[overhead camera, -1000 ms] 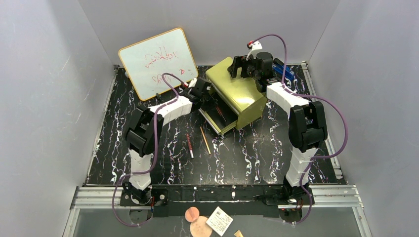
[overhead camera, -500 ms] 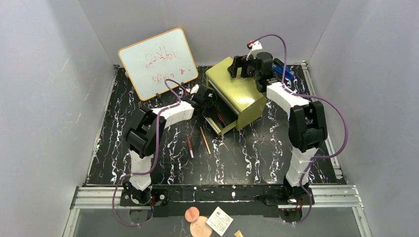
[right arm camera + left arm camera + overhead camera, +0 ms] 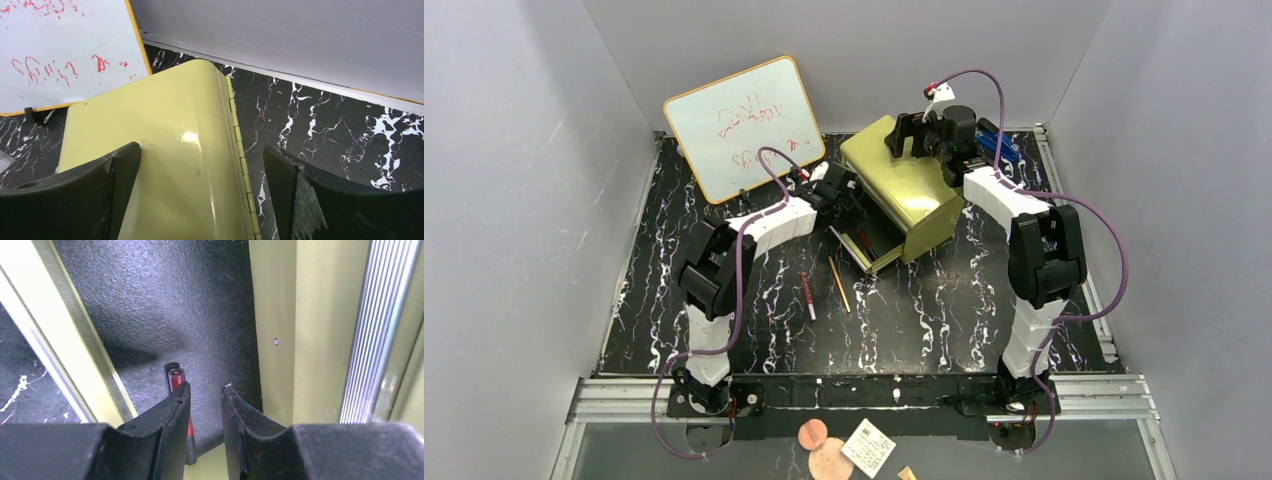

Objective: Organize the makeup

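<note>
Left gripper (image 3: 206, 386) just over dark-red pencil (image 3: 176, 379), perhaps in contact

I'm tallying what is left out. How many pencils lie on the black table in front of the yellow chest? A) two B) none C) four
A: a dark-red pencil and a tan pencil lie side by side on the table, just in front of the drawer chest.

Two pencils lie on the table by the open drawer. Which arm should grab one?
Probably left: the left gripper hangs over the open drawer, near the dark-red pencil and tan pencil; the right gripper sits above the drawer chest, farther back.
</note>
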